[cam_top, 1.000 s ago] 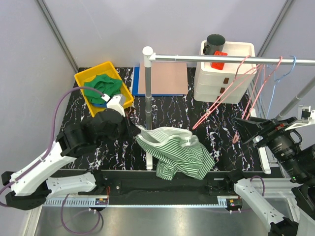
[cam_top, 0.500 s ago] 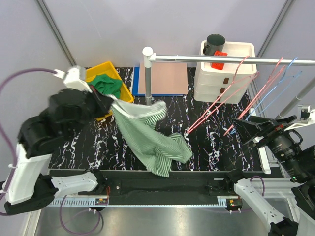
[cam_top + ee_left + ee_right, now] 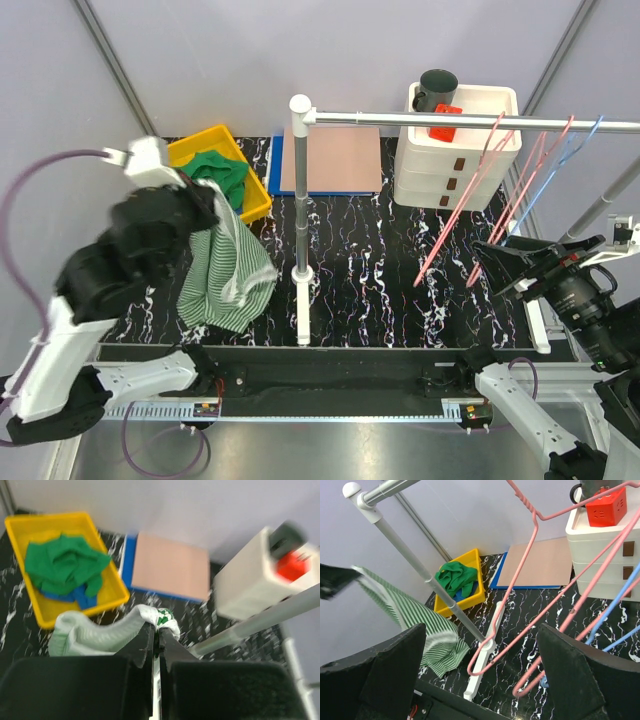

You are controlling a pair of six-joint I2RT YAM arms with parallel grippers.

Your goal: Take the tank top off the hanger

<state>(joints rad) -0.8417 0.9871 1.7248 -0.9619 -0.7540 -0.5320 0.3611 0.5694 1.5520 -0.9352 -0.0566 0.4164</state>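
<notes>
The green-and-white striped tank top (image 3: 225, 272) hangs from my left gripper (image 3: 205, 205), which is raised at the left of the table near the yellow bin. It is off the hanger. In the left wrist view the jaws are shut on a white and green fold of the tank top (image 3: 162, 617). It also shows in the right wrist view (image 3: 410, 622). The pink hangers (image 3: 480, 190) and a blue hanger (image 3: 560, 165) hang empty on the rail (image 3: 460, 121) at the right. My right gripper (image 3: 500, 262) is open and empty below them, its fingers (image 3: 385, 672) spread wide.
A yellow bin (image 3: 262, 205) holds green and blue cloth (image 3: 222, 172) at the back left. The rail's white post (image 3: 301, 215) stands mid-table on a white base (image 3: 303, 325). A brown board on a blue mat (image 3: 335, 160) and white drawers (image 3: 450, 150) with a dark cup and a red block sit at the back.
My left gripper carried the tank top from the table's middle up and to the left; it now hangs at the left. The freed hangers swung on the rail.
</notes>
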